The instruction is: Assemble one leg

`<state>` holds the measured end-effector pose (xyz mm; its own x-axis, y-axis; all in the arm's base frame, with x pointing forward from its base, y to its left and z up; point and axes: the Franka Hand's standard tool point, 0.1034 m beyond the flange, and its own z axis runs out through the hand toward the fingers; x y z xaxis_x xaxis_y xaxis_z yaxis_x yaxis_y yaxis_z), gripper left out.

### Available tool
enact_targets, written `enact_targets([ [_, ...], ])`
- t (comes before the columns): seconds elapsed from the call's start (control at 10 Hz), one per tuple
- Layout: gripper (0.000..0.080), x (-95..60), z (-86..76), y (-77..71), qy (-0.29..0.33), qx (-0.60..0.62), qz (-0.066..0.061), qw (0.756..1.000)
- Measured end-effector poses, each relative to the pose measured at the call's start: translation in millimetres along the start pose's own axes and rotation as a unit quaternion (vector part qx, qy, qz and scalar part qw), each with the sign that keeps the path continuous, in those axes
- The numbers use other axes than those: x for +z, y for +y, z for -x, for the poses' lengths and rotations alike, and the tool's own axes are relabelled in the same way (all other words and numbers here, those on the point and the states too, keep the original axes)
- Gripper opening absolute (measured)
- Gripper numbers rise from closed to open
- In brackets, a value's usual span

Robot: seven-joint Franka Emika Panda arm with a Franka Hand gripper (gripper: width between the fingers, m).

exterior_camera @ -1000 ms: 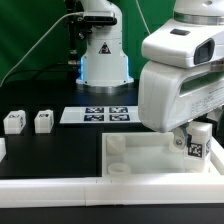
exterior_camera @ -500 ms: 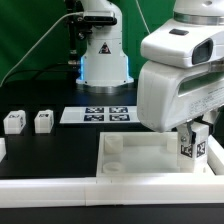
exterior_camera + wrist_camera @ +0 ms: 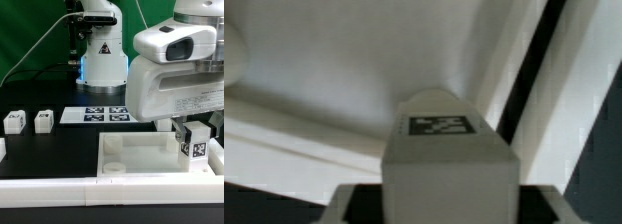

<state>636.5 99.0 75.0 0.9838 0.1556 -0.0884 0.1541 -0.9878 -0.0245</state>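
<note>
In the exterior view, your tool (image 3: 198, 140) has turned in place since a second ago: the arm's big white housing sits at a new angle, and the leg (image 3: 197, 148) it carries is still low against the tray (image 3: 150, 165) near its 3 o'clock edge. The fingers are clamped on the leg, tag facing the camera. Two spare legs (image 3: 14, 122) (image 3: 44, 121) sit on the counter (image 3: 60, 150) at 9 o'clock, and the marker board (image 3: 105, 114) lies at 12 o'clock of the tray.

In the wrist view, the leg (image 3: 446, 140) fills the centre, its tag uppermost, with the tray's pale wall (image 3: 331, 100) behind it. You can see round sockets on the tray's left side in the exterior view. To my eye the leg already stands in the tray's corner; you likely need to open the fingers next.
</note>
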Motion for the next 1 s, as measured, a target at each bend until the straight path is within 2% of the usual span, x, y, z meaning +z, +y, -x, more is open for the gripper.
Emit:
enact_targets([
  [0.2, 0.0293, 0.1, -0.2, -4.5, 0.000, 0.136, -0.005, 0.991],
  [0.6, 0.0293, -0.4, -0.6, -7.9, 0.000, 0.287, -0.005, 0.958],
  [0.8, 0.0295, -1.0, 0.4, -4.5, -0.001, 0.357, 0.000, 0.934],
  [1.0, 0.0305, -2.0, 2.3, 2.3, 0.000, 0.437, 0.011, 0.899],
])
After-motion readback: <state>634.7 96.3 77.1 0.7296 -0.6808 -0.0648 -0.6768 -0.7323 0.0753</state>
